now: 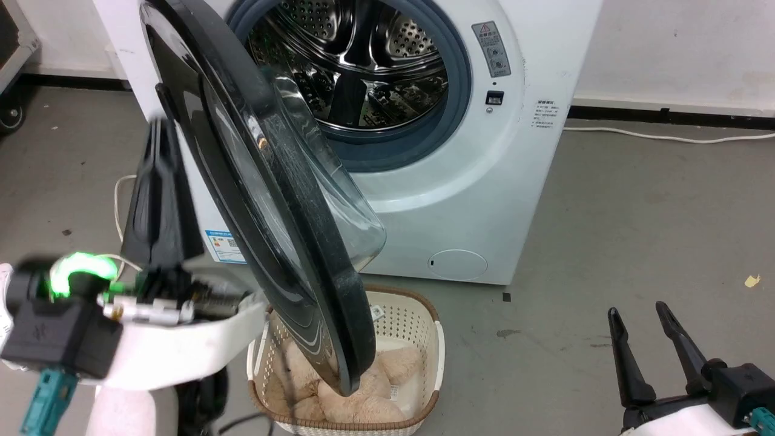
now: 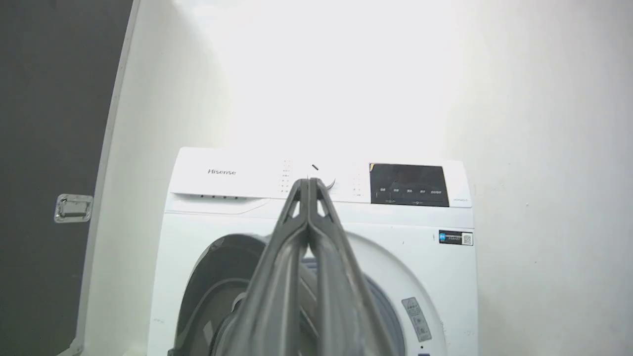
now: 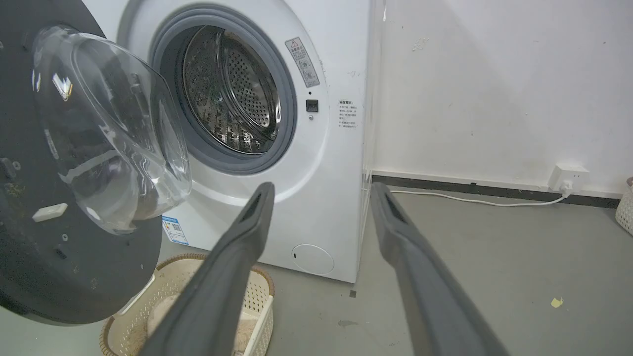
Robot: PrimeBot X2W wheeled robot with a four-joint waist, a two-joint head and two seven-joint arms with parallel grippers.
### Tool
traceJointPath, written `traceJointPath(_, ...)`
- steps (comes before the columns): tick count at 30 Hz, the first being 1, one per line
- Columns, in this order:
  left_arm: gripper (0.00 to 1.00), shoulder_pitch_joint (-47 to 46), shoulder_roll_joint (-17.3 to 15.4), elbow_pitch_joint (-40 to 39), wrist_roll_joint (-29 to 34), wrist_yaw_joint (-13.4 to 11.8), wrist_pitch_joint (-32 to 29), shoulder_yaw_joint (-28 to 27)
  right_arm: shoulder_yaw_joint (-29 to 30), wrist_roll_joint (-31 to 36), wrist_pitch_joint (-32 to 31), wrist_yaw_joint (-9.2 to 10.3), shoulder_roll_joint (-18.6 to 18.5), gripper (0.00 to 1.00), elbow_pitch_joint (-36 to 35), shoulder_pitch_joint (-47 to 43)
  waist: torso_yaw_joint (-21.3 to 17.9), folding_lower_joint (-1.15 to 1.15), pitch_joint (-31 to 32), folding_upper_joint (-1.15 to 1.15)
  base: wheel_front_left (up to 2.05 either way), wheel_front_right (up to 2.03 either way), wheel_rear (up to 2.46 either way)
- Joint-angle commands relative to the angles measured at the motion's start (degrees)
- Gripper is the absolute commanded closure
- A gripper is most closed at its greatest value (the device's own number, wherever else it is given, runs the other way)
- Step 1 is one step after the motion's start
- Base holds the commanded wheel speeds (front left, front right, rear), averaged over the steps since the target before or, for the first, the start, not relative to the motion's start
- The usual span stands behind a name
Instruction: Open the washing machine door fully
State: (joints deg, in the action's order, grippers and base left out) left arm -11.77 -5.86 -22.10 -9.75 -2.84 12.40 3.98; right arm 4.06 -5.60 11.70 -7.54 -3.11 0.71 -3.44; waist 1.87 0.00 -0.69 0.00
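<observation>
This is a bare laundry corner of a utility or test room. A white front-loading washing machine (image 1: 472, 181) stands directly on a grey concrete floor (image 1: 654, 242) marked with stains and scraps, against a plain white painted wall (image 3: 470, 89) with a black skirting strip (image 3: 470, 187). A white cable (image 3: 470, 199) runs along the skirting to a wall socket (image 3: 568, 177). A woven laundry basket (image 1: 407, 320) holding beige plush fabric (image 1: 363, 406) sits on the floor before the machine. A caster wheel (image 1: 11, 115) shows at the left edge.
</observation>
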Motion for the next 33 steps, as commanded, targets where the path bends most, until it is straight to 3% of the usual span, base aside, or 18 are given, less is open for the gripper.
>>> traceJointPath(1,1.0,-3.2,0.16,-2.51,0.43,0.33,-2.63,1.69,0.15,-0.25,0.1,0.05,0.23,0.0,0.28,0.73,-0.03,0.0,0.25,0.0,0.0,0.0,0.0)
traceJointPath(10,1.0,-4.69,2.17,-3.19,-2.43,1.24,-14.79,14.8,-0.23,-0.59,0.28,0.05,0.23,0.0,0.81,0.92,-0.69,0.0,0.52,0.0,0.0,0.0,0.0)
traceJointPath(11,1.0,-2.95,2.42,-0.61,-3.17,1.16,-16.71,18.56,-0.21,-0.72,0.37,0.05,0.23,0.0,0.96,0.89,-0.87,0.0,0.47,0.0,0.0,0.0,0.0)
traceJointPath(14,1.0,-0.38,2.64,4.4,-4.57,0.66,-17.34,22.07,-0.22,-0.75,0.46,0.05,0.23,0.0,1.26,1.03,-1.1,0.0,0.33,0.0,0.0,0.0,0.0)
traceJointPath(26,1.0,2.98,2.86,21.93,-8.98,-1.67,-14.52,22.96,0.12,-1.02,0.88,0.05,0.24,0.0,1.31,1.68,-0.65,0.0,-1.43,0.0,0.0,0.0,0.0)
traceJointPath(33,1.0,3.4,2.72,27.0,-10.28,-1.84,-12.21,21.99,0.44,-1.07,1.26,0.05,0.24,0.0,1.22,1.55,1.89,0.0,-2.06,0.0,0.0,0.0,0.0)
